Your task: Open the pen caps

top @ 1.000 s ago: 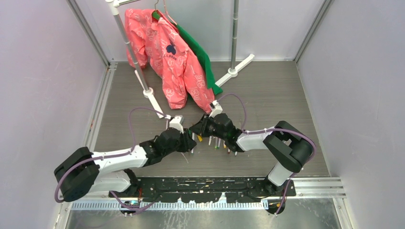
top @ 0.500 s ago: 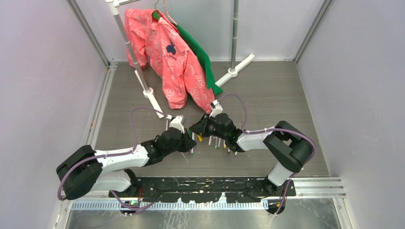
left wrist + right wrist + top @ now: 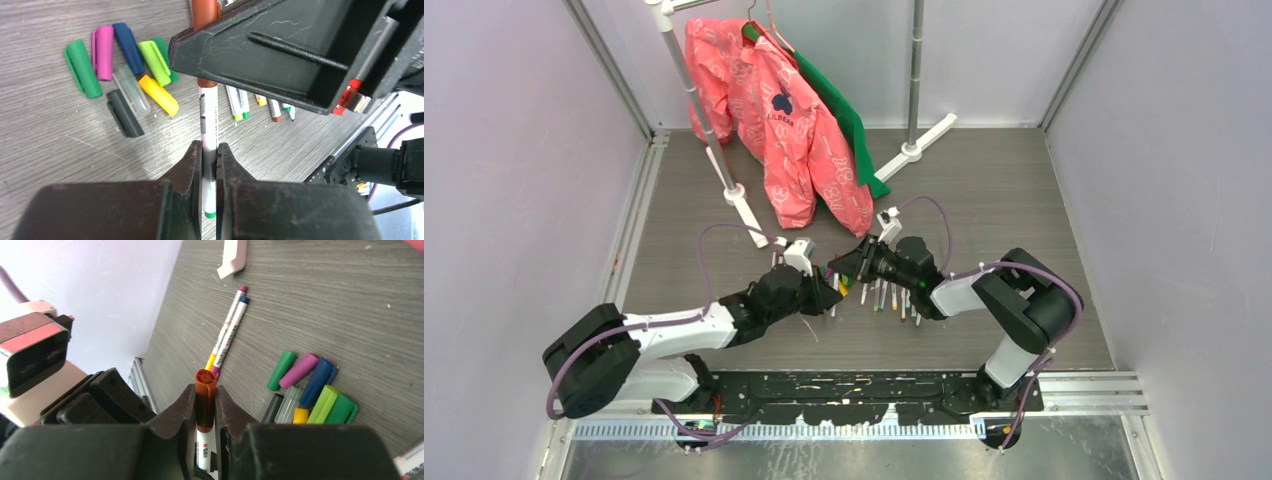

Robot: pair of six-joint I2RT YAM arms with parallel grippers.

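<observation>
A white pen (image 3: 208, 115) with a brown cap (image 3: 205, 380) is held off the table between both arms. My left gripper (image 3: 210, 150) is shut on the white barrel near its green-tipped end. My right gripper (image 3: 205, 396) is shut on the brown cap, which still sits on the pen. From above, the left gripper (image 3: 827, 291) and the right gripper (image 3: 848, 269) meet nose to nose at mid-table. Loose pen caps (image 3: 129, 47) in green, pink, blue, lime, yellow, black and clear lie in a pile on the table, also seen from the right wrist (image 3: 310, 390).
Several white pens (image 3: 240, 102) with coloured tips lie beside the caps. Two more pens (image 3: 230, 330) lie side by side farther off. A clothes rack with a pink jacket (image 3: 784, 130) and a green garment (image 3: 844, 110) stands at the back, its white feet (image 3: 746, 208) reaching forward.
My left gripper has shut on the pen's barrel. Both wrists have shifted a little to the right, with the right gripper keeping its hold on the cap.
</observation>
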